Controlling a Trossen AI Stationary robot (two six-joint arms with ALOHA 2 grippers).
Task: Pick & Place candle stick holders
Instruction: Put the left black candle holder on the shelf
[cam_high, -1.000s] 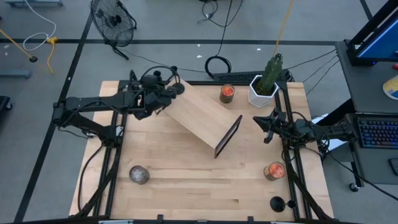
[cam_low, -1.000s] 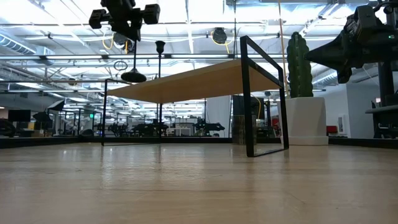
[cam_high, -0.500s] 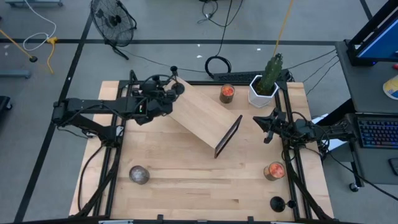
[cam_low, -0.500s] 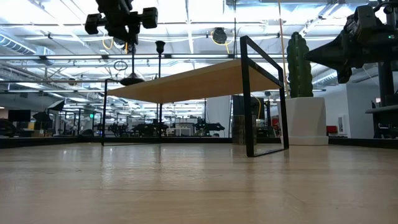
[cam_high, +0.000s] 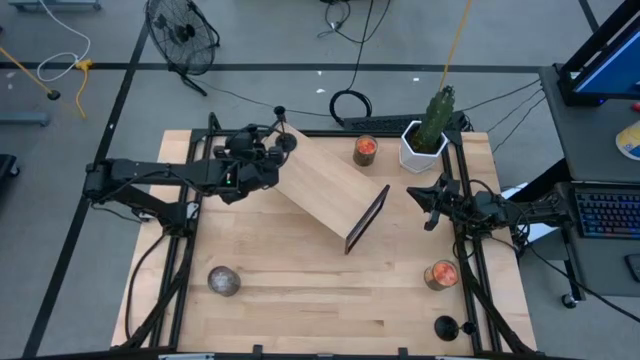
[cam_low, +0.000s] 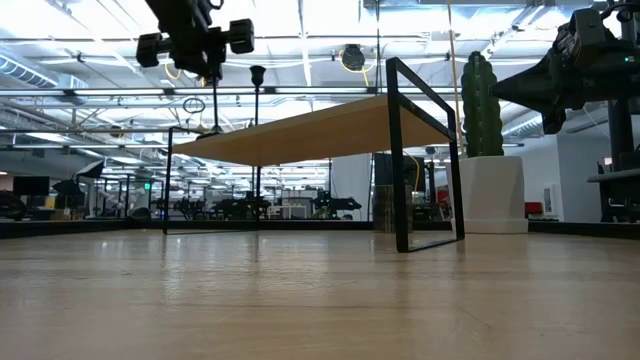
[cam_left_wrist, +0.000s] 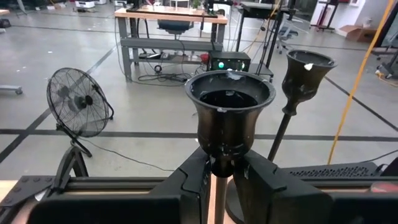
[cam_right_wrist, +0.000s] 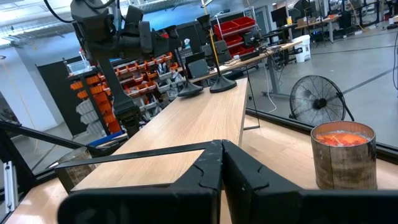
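A wooden shelf (cam_high: 325, 185) with black end frames stands aslant mid-table. At its far left end my left gripper (cam_left_wrist: 225, 180) is shut on a black candle stick holder (cam_left_wrist: 230, 118) with a bell-shaped cup. In the low view this holder's stem (cam_low: 213, 100) runs down to the shelf top. A second holder (cam_left_wrist: 305, 74) stands by its disc base on the shelf just beyond it. A third holder (cam_high: 445, 325) stands on the table near the front right corner. My right gripper (cam_right_wrist: 221, 158) waits shut at the table's right side, holding nothing. My left gripper pinches the holder's thin neck (cam_left_wrist: 222, 163) just under the cup between its two fingers (cam_left_wrist: 186, 186). They come nearly level from the table's left side and lie across the stem. The holder stands upright, with its base at the shelf top (cam_low: 206, 131).
Two glass candle jars (cam_high: 366, 150) (cam_high: 441, 273), a white pot with a cactus (cam_high: 424, 140) and a grey ball (cam_high: 223, 281) stand on the table (cam_high: 300, 300). A fan (cam_left_wrist: 79, 102) stands on the floor beyond the far edge.
My left gripper has sunk toward the shelf's far left end and rolled a little, still shut on the holder. The holder's disc base, which hung above the shelf top, has come down to it.
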